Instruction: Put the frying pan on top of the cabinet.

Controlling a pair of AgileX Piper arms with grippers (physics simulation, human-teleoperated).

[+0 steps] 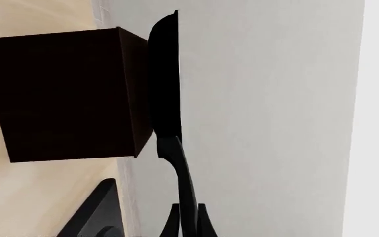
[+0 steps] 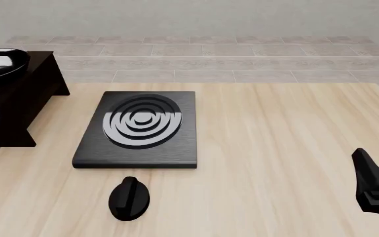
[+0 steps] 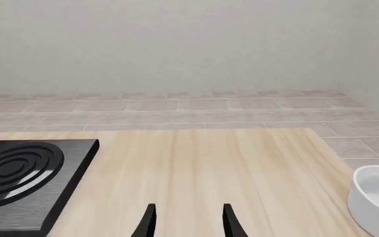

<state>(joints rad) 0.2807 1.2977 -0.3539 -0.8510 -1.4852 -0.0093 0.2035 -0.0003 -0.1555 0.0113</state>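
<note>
We judge the step to be setting down: our left gripper (image 1: 188, 222) pinches the handle of the frying pan (image 1: 164, 79), which sits over the top of the cabinet (image 1: 64, 94); we cannot tell if it touches; we should lower it level and fully inside the edges before letting go. The pan is black and shallow with a glossy inside; right gripper (image 3: 186, 222) hangs spread and empty above the table (image 2: 275, 148).
</note>
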